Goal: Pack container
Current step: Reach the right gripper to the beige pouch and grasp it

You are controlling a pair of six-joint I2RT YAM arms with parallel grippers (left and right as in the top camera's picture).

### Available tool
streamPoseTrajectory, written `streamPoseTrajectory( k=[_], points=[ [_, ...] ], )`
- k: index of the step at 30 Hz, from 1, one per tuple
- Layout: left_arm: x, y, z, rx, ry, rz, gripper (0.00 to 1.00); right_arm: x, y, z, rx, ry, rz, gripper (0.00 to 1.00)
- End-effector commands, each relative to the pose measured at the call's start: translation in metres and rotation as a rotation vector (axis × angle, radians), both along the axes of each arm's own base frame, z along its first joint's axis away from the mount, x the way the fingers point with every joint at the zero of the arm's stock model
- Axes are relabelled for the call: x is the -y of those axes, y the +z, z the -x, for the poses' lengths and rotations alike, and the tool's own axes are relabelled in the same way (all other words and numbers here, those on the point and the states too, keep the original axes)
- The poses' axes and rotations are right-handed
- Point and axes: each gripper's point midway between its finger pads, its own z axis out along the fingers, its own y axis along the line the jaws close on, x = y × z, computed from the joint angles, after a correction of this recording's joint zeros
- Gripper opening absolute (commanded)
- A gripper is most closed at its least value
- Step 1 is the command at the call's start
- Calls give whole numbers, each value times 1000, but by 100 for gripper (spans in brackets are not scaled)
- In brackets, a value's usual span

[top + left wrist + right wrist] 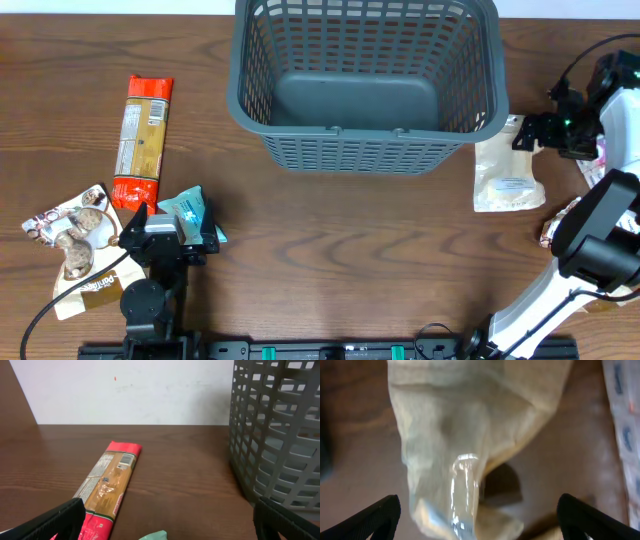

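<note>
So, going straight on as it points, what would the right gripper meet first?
The pale packet beside the container, just ahead of the right gripper; blur leaves the depth unclear.

Brown wood table point(330, 240), white wall point(150, 390)

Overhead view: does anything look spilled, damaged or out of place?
Nothing stands out. The container sits upright and empty; the red packet, teal packet, brown-and-white packet and pale bag lie on the table beside it, nothing spilled.
</note>
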Motion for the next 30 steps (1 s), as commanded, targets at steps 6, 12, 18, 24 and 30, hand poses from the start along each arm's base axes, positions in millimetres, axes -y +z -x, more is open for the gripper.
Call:
streamPoseTrajectory(
  k=[6,12,18,24,30],
  points=[
    [0,-15,1,-49,-4,-8,98,-32,-54,8,-30,70,-24,95],
    [0,-15,1,-49,-4,-8,99,-44,-80,19,-40,84,-38,89],
    [0,-15,1,-49,-4,-8,99,-45,-83,23,-50,82,-44,68],
    [0,-15,1,-49,-4,-8,99,-47,-83,22,-44,83,-58,11],
    [0,-15,1,-49,-4,-8,99,-46,-76,18,-36,15,-60,1]
  ],
)
